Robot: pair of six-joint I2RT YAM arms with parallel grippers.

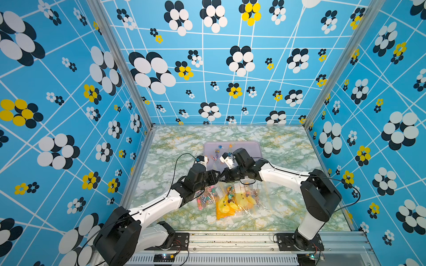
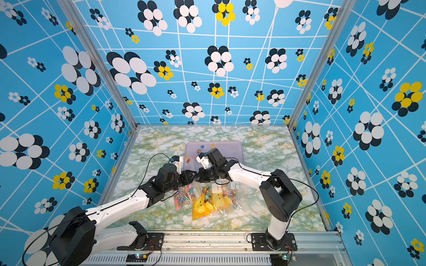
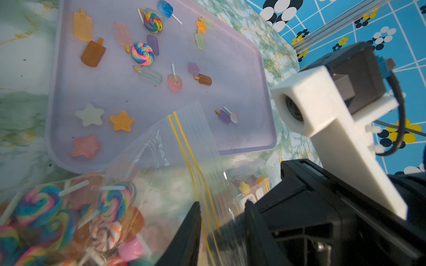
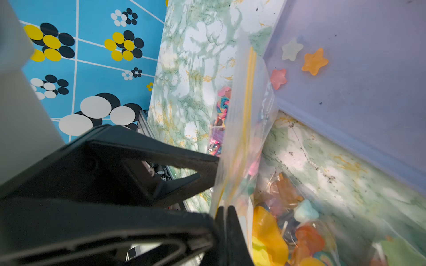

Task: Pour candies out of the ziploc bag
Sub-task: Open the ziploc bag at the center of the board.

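The candies [image 3: 39,207] in the bag [image 3: 184,129] are mostly rainbow swirl lollipops on pale sticks, heaped in its closed end. The bag is clear and lies on the table [image 1: 179,147], about midway between the tray and the front edge. Its long axis runs front to back. The full end is toward the front edge. The mouth, with its double yellow zip line, is lifted and points toward the back edge, and in the left wrist view its corner overlaps the tray's near rim. Whether the zip is sealed I cannot tell.

The right gripper [image 4: 226,214] has its jaws pressed together on the bag's edge beside the zip line. The left gripper [image 3: 222,205] has its jaws apart with the zip line running between them.

The lilac tray [image 3: 242,69] sits mid-table toward the back edge. It holds about twenty loose candies:
- three stars [image 3: 122,120], white, orange and pink, by its front left corner;
- two swirls [image 3: 143,54];
- for the rest, ice-lolly shapes, small lollipops and two small stars.

Two other bags [image 1: 227,205], as far as the overlapping film lets me count, lie just right of the first. They hold yellow and orange pieces.
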